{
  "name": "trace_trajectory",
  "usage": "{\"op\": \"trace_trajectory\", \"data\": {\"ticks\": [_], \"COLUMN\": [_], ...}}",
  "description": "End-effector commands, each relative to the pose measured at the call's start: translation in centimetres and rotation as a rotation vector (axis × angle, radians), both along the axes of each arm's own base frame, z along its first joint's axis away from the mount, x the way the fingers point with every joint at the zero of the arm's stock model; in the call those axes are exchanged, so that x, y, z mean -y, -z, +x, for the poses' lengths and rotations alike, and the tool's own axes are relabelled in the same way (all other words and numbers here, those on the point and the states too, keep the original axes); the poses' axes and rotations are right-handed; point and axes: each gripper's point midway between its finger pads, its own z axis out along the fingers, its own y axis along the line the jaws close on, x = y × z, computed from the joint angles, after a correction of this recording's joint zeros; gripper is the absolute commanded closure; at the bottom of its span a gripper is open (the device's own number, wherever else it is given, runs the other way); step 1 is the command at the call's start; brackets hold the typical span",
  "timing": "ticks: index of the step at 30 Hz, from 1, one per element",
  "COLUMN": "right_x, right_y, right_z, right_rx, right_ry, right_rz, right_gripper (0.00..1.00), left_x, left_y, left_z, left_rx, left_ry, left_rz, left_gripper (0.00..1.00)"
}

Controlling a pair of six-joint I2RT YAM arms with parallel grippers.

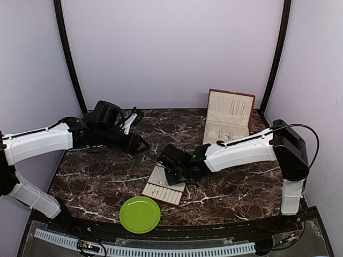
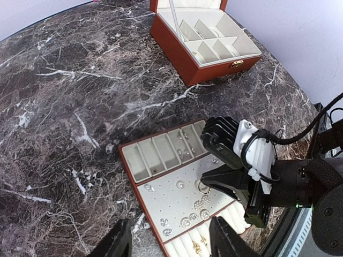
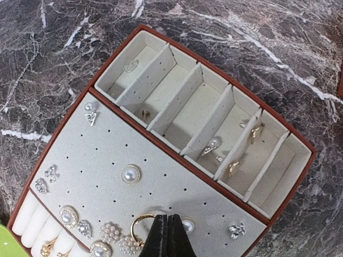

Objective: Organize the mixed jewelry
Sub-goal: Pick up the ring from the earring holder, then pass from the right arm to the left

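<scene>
From above, your right gripper [image 1: 172, 167] reaches down over the far end of the flat tray [image 1: 161, 191], which lies on the marble table [image 1: 96, 176] just beyond the green plate [image 1: 140, 214]. At this size you cannot tell how its jaws stand. Your left gripper [image 1: 140, 144] hangs above the table, well left of the tray and touching nothing. The box [image 1: 228, 115] stands open at the far right.

In your left wrist view, the left gripper [image 2: 171, 234] has its fingers [image 2: 119, 241] moderately apart with nothing between them, looking down on the tray [image 2: 126, 160]. The mixed jewelry [image 2: 199, 202] sits on the tray's perforated panel and in its slots. The right gripper [image 2: 206, 184] points down at that panel. The box [image 2: 206, 48] shows bare compartments.

In your right wrist view, the right gripper [image 3: 163, 227] has its jaws pressed fully together. Its tips meet the panel at the edge of a gold ring [image 3: 136, 224]; you cannot tell whether the ring is pinched. The mixed jewelry [image 3: 130, 174] is spread across the tray [image 3: 142, 38]: pearl studs and sparkly pieces on the panel, small bits in four of the divided slots, gold pieces in the ring rolls. What looks like a thin chain [image 3: 22, 72] lies on the marble beside the tray.
</scene>
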Motion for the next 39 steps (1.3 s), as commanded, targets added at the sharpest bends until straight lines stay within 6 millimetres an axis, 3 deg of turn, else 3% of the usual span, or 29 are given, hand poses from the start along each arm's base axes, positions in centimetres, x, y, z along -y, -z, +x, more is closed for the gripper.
{"op": "trace_trajectory", "data": {"ticks": [1,7,15,19,28,39], "right_x": [-1.0,-0.1,1.0,1.6,0.8,-0.2], "right_y": [-4.6,-8.0,-10.8,-11.6,-12.7,-12.7], "right_z": [1.1,2.2,1.4,1.2,0.4,-0.2], "right_rx": [0.134,0.207,0.301,0.335,0.365,0.367], "right_ry": [-0.049,-0.076,-0.183,-0.201,-0.255,-0.297], "right_rz": [0.099,0.225,0.341,0.356,0.387,0.374], "right_gripper": [1.0,1.0,1.0,1.0,1.0,1.0], "left_x": [0.6,2.8,5.9,7.1,9.0,9.2], "left_y": [0.1,-0.8,-1.2,-1.1,1.8,3.1], "left_z": [-0.1,0.3,-0.4,-1.8,-3.6,-3.9], "left_rx": [-0.011,-0.048,-0.161,-0.211,-0.338,-0.378], "left_ry": [0.028,0.088,0.188,0.25,0.305,0.3], "left_rz": [-0.026,-0.073,-0.187,-0.243,-0.248,-0.241], "left_gripper": [0.47,0.47,0.47,0.47,0.48,0.71]}}
